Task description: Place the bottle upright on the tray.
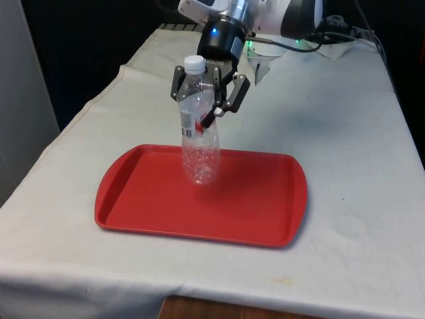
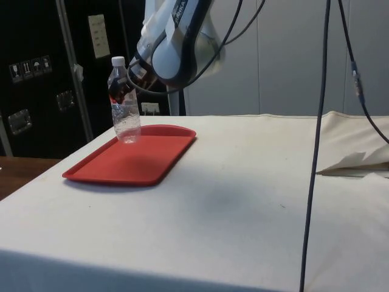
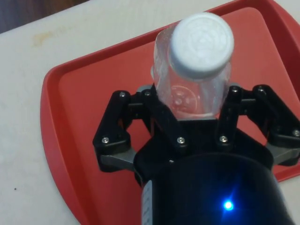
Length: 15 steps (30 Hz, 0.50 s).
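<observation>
We are holding the bottle (image 1: pixel 199 129) upright over the red tray (image 1: pixel 139 199), a little left of centre in the front view, with the gripper (image 1: pixel 209 93) clenched around its upper body just below the white cap (image 1: pixel 194 63). In the side view, at the upper left of the frame, the bottle's base (image 2: pixel 128 139) is hanging several centimetres above the tray floor; it is not touching yet.

We are judging the main risk to be a topple. The bottle is tall, light and looks nearly empty, and we are gripping it high, so if we are letting go while the base is off the floor or slightly tilted, it could drop and fall over. Its thin plastic wall may also be flexing under the fingers (image 3: pixel 234 108), so opening them unevenly or dragging one fingertip while pulling away could tip it sideways.
</observation>
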Tool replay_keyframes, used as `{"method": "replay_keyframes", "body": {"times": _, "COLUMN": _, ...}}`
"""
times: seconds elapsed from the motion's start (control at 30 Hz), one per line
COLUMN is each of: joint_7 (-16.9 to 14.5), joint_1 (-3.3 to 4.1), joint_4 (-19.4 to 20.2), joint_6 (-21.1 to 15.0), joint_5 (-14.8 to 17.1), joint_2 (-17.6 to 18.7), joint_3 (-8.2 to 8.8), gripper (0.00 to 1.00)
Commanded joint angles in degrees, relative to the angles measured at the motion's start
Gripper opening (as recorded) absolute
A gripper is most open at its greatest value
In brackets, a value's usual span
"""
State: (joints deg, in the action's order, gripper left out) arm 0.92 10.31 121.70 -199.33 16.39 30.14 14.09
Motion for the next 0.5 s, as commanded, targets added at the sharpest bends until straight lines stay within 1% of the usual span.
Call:
{"method": "replay_keyframes", "body": {"times": 0.0, "joint_7": 1.0, "joint_1": -1.26, "joint_4": -0.2, "joint_6": -0.7, "joint_5": -0.9, "joint_2": -0.1, "joint_3": -1.89, "gripper": 0.35}}
{"method": "replay_keyframes", "body": {"times": 0.07, "joint_7": 1.0, "joint_1": -0.86, "joint_4": -0.1, "joint_6": -0.6, "joint_5": -0.7, "joint_2": 0.0, "joint_3": -1.32, "gripper": 0.35}}
{"method": "replay_keyframes", "body": {"times": 0.13, "joint_7": 0.8, "joint_1": -0.63, "joint_4": -0.1, "joint_6": -0.4, "joint_5": -0.5, "joint_2": 0.1, "joint_3": -0.92, "gripper": 0.35}}
{"method": "replay_keyframes", "body": {"times": 0.17, "joint_7": 0.5, "joint_1": 0.0, "joint_4": -0.1, "joint_6": -0.1, "joint_5": 0.0, "joint_2": 0.2, "joint_3": 0.0, "gripper": 0.35}}
{"method": "replay_keyframes", "body": {"times": 0.2, "joint_7": 0.7, "joint_1": -0.52, "joint_4": -0.1, "joint_6": -0.3, "joint_5": -0.4, "joint_2": 0.1, "joint_3": -0.8, "gripper": 0.35}}
{"method": "replay_keyframes", "body": {"times": 0.33, "joint_7": 0.6, "joint_1": -0.23, "joint_4": -0.2, "joint_6": -0.3, "joint_5": -0.2, "joint_2": 0.3, "joint_3": -0.46, "gripper": 0.35}}
{"method": "replay_keyframes", "body": {"times": 0.47, "joint_7": 0.7, "joint_1": -0.23, "joint_4": -0.3, "joint_6": -0.3, "joint_5": -0.1, "joint_2": 0.7, "joint_3": -0.46, "gripper": 0.35}}
